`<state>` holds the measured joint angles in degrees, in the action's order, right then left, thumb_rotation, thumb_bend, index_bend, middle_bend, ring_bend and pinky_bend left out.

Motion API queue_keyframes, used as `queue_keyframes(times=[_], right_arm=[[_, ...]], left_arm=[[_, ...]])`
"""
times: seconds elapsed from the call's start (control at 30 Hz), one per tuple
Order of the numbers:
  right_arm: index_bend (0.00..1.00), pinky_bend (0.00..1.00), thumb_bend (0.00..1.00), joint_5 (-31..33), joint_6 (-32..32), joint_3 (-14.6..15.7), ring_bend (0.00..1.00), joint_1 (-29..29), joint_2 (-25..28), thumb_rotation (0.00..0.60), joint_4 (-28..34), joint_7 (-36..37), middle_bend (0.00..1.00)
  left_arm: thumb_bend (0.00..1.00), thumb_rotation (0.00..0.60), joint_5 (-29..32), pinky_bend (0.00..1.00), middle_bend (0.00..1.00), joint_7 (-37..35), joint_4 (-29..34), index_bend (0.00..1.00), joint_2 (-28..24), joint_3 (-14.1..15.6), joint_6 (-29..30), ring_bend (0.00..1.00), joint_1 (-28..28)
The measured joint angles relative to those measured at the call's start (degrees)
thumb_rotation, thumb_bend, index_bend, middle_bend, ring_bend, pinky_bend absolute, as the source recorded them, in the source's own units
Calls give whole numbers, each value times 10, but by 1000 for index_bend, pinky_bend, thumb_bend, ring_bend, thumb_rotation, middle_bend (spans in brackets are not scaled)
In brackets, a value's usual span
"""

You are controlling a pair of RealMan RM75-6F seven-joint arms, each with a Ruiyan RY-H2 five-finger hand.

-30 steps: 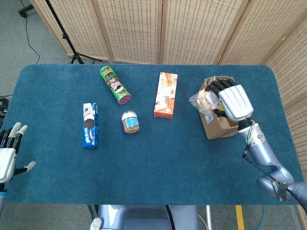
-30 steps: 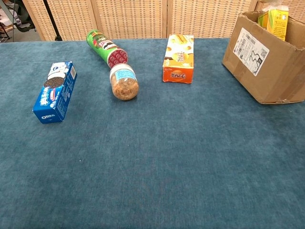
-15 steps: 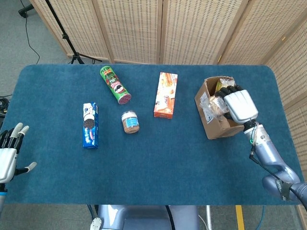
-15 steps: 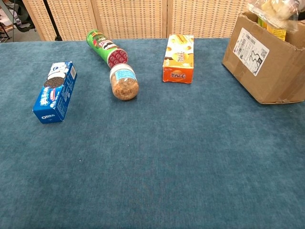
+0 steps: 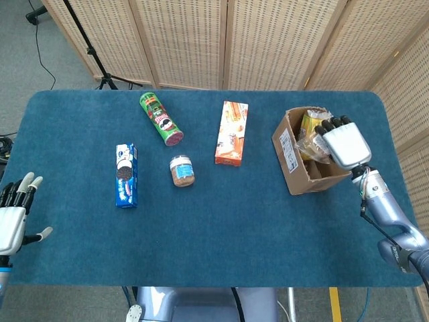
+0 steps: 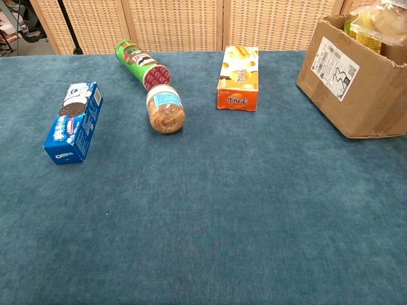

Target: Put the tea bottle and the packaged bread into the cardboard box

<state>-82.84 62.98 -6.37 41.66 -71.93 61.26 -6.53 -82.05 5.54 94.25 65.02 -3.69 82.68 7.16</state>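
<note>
The cardboard box stands open at the table's right side. A yellow tea bottle lies inside it at the far end. My right hand hangs over the box's right wall, its fingers curled on the clear-wrapped packaged bread, which sits low in the box opening. In the chest view the box shows at the top right with the tea bottle and the bread above its rim. My left hand hovers off the table's left front edge, fingers spread and holding nothing.
On the blue table lie a green chips can, an orange biscuit box, a small jar and a blue cookie box. Wicker screens stand behind the table.
My right hand has moved right and down with the bread, carrying it from over the box's left rim into the box opening. The left hand has barely shifted.
</note>
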Motion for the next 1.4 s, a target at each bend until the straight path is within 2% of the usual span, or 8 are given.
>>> queue_keyframes(times=[0.17,0.3,0.4,0.7,1.17,1.27,1.33,1.4], right_arm=[[578,323,577,-39,13,16,298,1,-5,600,-31,-31,423],[152,136,518,-55,13,26,14,3,-5,600,-39,-75,46],[7,24,499,-55,4,30,0,3,-1,600,-30,-132,0],[0,0,466,-40,23,20,0,-13,11,600,28,-298,0],[0,0,461,-73,170,3,0,-69,66,600,99,-289,0],[0,0,329,-86,215,4,0,-95,88,600,125,-273,0],[0,0,107,-94,246,7,0,-116,100,600,145,-250,0],[0,0,7,-101,277,11,0,-138,108,600,163,-220,0]], left_arm=[[0,600,2,0,0,2,-1,0,1,0,-1,0,1],[0,600,3,0,0,3,-1,0,1,-1,-2,0,1],[0,600,3,0,0,4,-1,0,2,0,-2,0,1],[0,600,3,0,0,3,-1,0,2,0,-4,0,2],[0,600,2,0,0,-5,-2,0,0,1,-2,0,0],[0,600,-1,0,0,-7,-2,0,0,1,1,0,-1],[0,600,-3,0,0,-9,-3,0,-1,2,3,0,-2],[0,600,-4,0,0,-11,-3,0,-1,2,5,0,-3]])
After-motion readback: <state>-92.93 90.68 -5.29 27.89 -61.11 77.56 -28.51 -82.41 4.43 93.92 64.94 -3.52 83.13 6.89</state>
